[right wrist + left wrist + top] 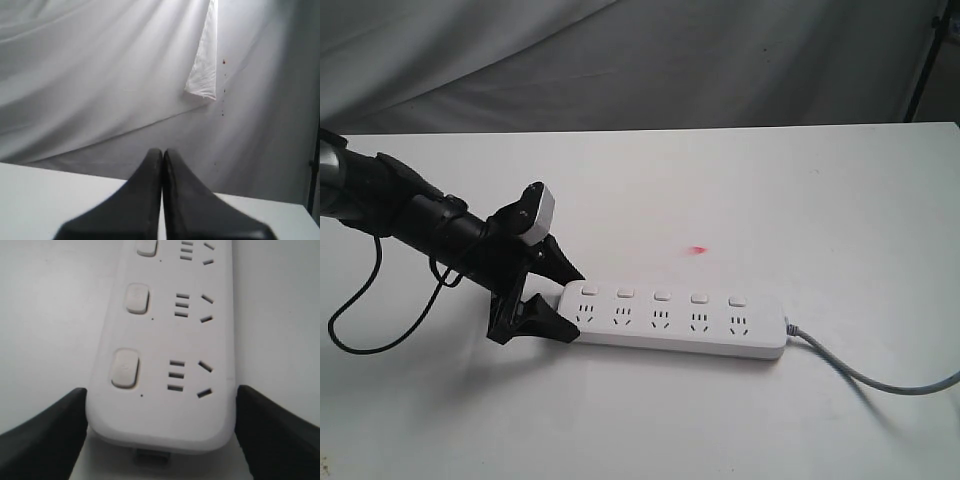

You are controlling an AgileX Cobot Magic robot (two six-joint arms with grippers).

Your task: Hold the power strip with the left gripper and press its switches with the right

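Note:
The white power strip (680, 322) lies flat on the white table (770, 200), with five outlets and five switches in a row and its grey cord (860, 372) leaving at the right end. My left gripper (578, 308) straddles its left end, one black finger against each long side. In the left wrist view the fingers (55, 425) press on both edges of the power strip (170, 340), with the nearest switch (124, 368) just beyond. My right gripper (163, 151) is shut on nothing, raised above the table and facing the backdrop. It is outside the exterior view.
A small red light spot (698, 249) sits on the table behind the strip. A black cable (365, 330) loops from the left arm onto the table. Grey cloth (620, 60) hangs behind the far edge, and a dark stand (930, 60) is at the far right.

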